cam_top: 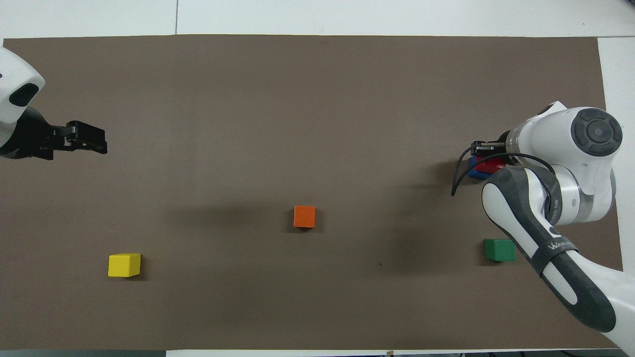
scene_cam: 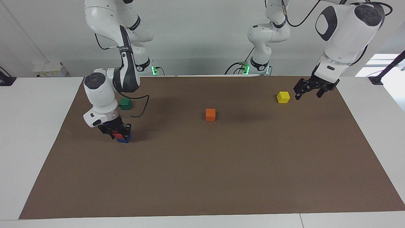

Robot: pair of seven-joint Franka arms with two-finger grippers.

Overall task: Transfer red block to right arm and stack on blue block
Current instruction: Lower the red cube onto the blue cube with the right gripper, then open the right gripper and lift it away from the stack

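Gripping the red block (scene_cam: 119,136), right hand (scene_cam: 117,134) shows "WANA" lettering.

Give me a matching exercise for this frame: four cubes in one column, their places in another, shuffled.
Things:
1. small red cube
2. small green cube
3. small orange cube
4. small yellow cube

Places:
A. mid-table, alone
B. on the small blue cube, at the right gripper
C. toward the left arm's end, by the left gripper
D. nearer the robots than the stack

Pairs: 1-B, 2-D, 3-A, 4-C

Red block (cam_top: 491,165) atop blue block (cam_top: 477,173).
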